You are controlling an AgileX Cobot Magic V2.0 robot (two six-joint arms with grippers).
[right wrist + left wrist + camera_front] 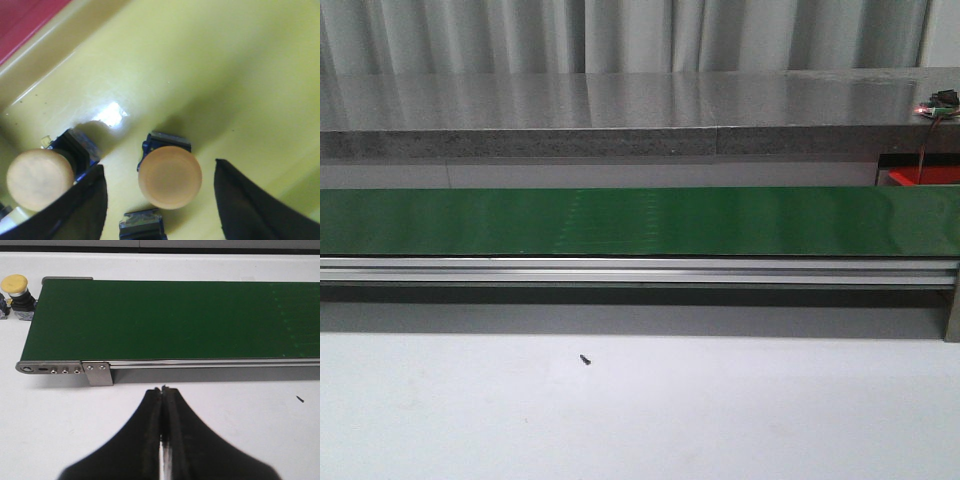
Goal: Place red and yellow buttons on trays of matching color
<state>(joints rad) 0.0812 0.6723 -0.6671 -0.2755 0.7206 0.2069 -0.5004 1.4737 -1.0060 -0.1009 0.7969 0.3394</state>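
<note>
In the front view the green conveyor belt (640, 220) carries no button, and only a corner of a red tray (926, 176) shows at the far right, so nothing seems to wait there. In the left wrist view the left gripper (163, 390) hangs with its fingers pressed together near the belt's end, and one yellow button (15, 286) stands on the table beside that end, which I judge is left to sort. In the right wrist view the right gripper (160, 180) is spread wide with a yellow-capped button (170, 176) between its fingers on the yellow tray (215, 65), a second button (39, 179) beside it, so at least two appear placed.
</note>
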